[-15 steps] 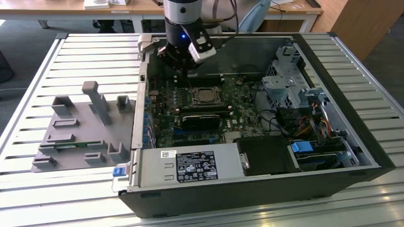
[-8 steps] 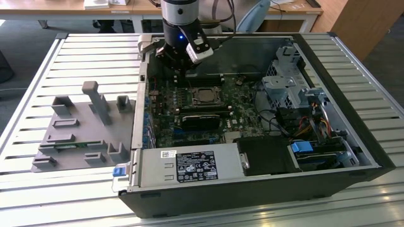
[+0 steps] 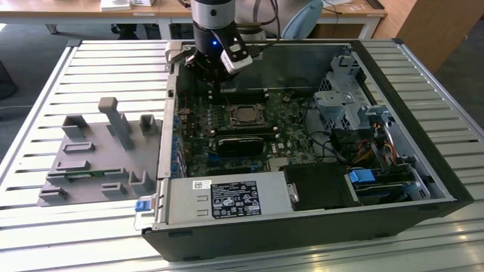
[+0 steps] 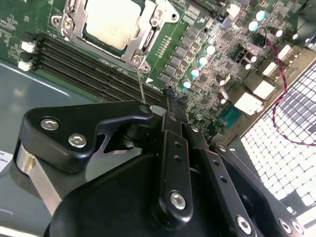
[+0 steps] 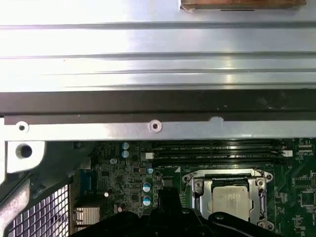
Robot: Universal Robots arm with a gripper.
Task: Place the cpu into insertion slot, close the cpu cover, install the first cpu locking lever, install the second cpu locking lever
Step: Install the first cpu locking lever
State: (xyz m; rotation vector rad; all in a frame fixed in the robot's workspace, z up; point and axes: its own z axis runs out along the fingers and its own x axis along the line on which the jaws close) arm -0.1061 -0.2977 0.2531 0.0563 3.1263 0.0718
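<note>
The cpu [image 3: 243, 114] lies flat in the insertion slot [image 3: 258, 120] on the green motherboard, silver top up. In both wrist views the cpu [image 4: 111, 22] [image 5: 229, 200] is framed by the silvery cpu cover [image 4: 148, 37] [image 5: 197, 197], which lies down over it. A thin wire locking lever [image 4: 140, 84] rises from the socket's corner to my fingertips. My gripper [image 4: 157, 109] [image 3: 215, 82] [image 5: 165, 200] hangs just beyond the socket, over the memory slots, its black fingers shut together with the lever's end touching them.
Long black memory slots [image 4: 89, 64] [image 5: 217, 153] run beside the socket. The case's metal wall [image 5: 158, 108] is close behind. A black card [image 3: 240, 144], power supply [image 3: 226, 198], drive cage [image 3: 340, 102] and cables [image 3: 363, 153] fill the case. A grey fixture tray [image 3: 98, 153] lies on the exterior view's left.
</note>
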